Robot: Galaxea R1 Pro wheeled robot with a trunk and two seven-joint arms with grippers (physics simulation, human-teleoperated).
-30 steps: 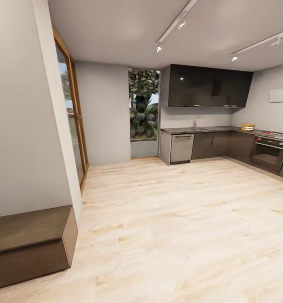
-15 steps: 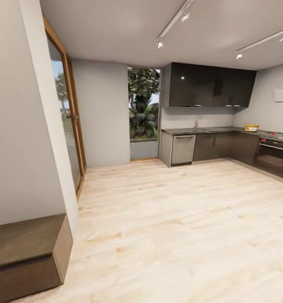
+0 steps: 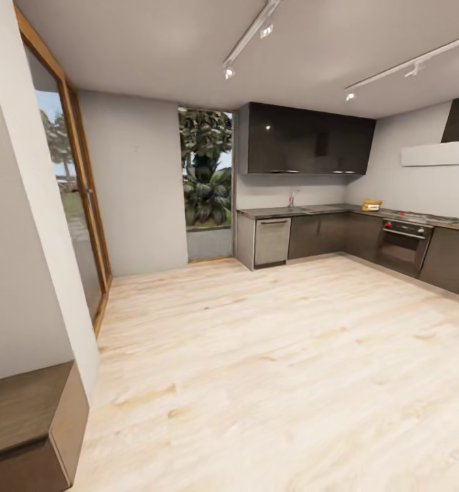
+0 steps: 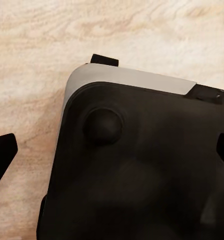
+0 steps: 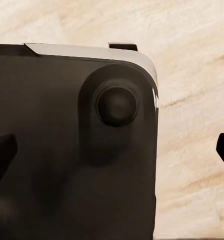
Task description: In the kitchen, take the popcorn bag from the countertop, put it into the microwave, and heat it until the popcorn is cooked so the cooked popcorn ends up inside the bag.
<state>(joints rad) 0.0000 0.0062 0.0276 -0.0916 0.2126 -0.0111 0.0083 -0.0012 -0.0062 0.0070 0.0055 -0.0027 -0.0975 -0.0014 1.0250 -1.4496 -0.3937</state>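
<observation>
Each end effector, the left (image 4: 112, 150) and the right (image 5: 112, 150), hangs spread wide and empty above a rounded dark corner of the robot's base (image 4: 137, 170) and the pale wood floor (image 3: 270, 355). The popcorn bag (image 3: 371, 204) sits far from both, a small tan shape on the grey counter (image 3: 325, 209) across the room. It stands just beside the gas hob (image 3: 424, 219).

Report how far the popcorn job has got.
Done: nothing yet. In hand: the approach, with the countertop far across the wooden floor. A small tan thing on it may be the popcorn bag, too small to tell. Both grippers are open and empty. Left: fetching, loading, heating.
</observation>
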